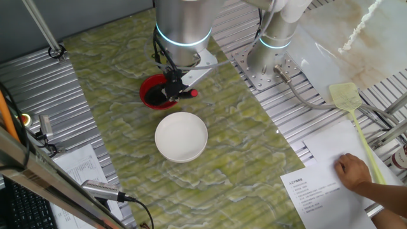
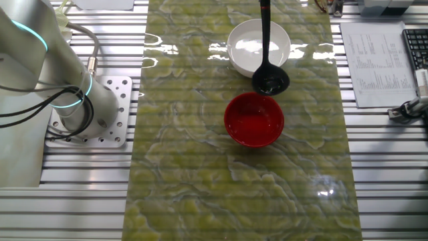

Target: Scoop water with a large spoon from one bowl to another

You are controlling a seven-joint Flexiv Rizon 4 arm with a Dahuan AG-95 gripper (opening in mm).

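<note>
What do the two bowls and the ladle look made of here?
White bowl: matte-to-glossy, likely ceramic or melamine, with soft highlights. Red bowl: glossy, probably plastic or glazed ceramic, with sharp reflections. Ladle: black, likely plastic; shiny scoop, thin handle.

A green marbled mat (image 2: 200, 174) covers a ribbed metal table (image 2: 87, 201).

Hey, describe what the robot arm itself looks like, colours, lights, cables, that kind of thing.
The robot arm is built from thick silver-grey cylindrical links with glowing cyan light rings at the joints. Its round base sits on a perforated metal mounting plate, with black cables running alongside. The small black gripper is mostly hidden under the wrist.
</note>
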